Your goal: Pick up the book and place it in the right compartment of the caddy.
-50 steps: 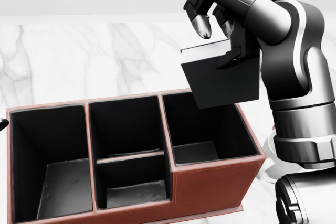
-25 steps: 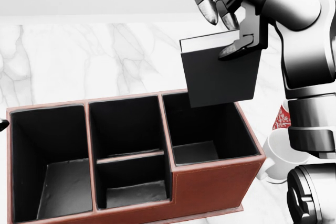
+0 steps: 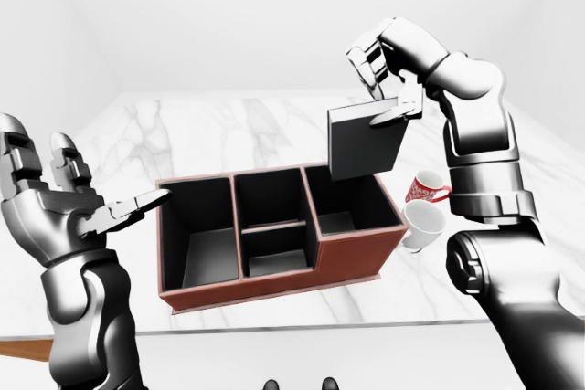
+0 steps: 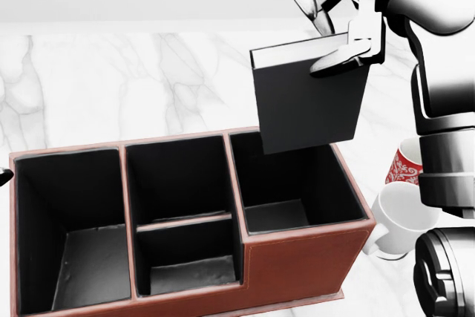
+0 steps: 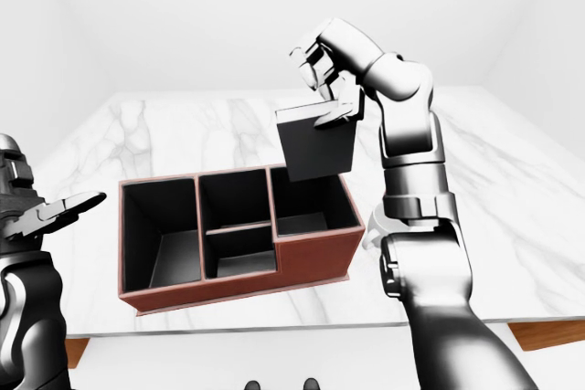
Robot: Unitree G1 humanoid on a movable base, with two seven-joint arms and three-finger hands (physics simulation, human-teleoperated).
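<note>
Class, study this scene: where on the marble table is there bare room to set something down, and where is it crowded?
Bare marble table lies above the caddy in the left-eye view, and on its left, past the open left hand. It is crowded right of the caddy: a white mug and a red patterned mug sit close by, under the right hand holding the book.

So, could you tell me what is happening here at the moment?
The robot's right hand is gripping a dark book by its top edge and holding it in the air above the right compartment of a brown caddy on a marble table. The book is not inside yet; all the compartments look empty. The left hand is open, off to the caddy's left and holding nothing. Two mugs, one white and one red patterned, sit to the caddy's right.
</note>
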